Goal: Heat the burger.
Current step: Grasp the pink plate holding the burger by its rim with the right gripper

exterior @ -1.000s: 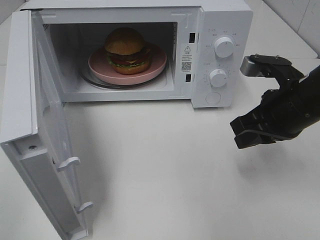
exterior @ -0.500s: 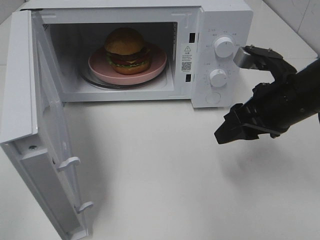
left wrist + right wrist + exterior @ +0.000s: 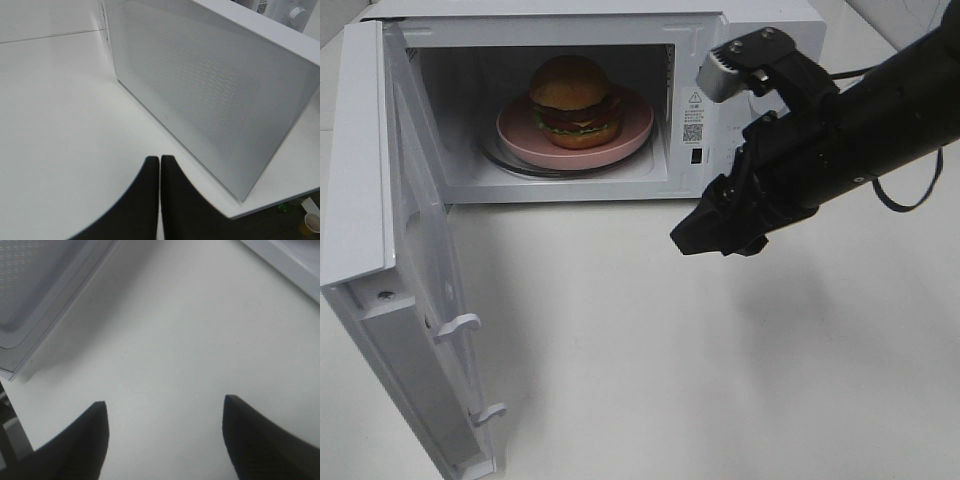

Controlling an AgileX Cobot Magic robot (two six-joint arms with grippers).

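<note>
The burger (image 3: 575,100) sits on a round pink plate (image 3: 638,126) inside the open white microwave (image 3: 570,9). Its door (image 3: 400,270) swings out wide on the left. My right gripper (image 3: 716,232) hangs above the table in front of the microwave's right part, and its arm covers the control panel. In the right wrist view that gripper (image 3: 165,407) is open, with only bare table between its fingers and the door (image 3: 40,285) at a corner of that view. My left gripper (image 3: 160,161) is shut and empty, close to the door's mesh outer face (image 3: 200,90).
The white table (image 3: 650,380) spreads out in front of the microwave. The open door juts toward the table's front left edge. A microwave knob (image 3: 298,15) and a small cup (image 3: 312,223) off the table show in the left wrist view.
My right arm has swung left from the table's right side to in front of the control panel, and its gripper has opened. The burger, plate and door have not moved.
</note>
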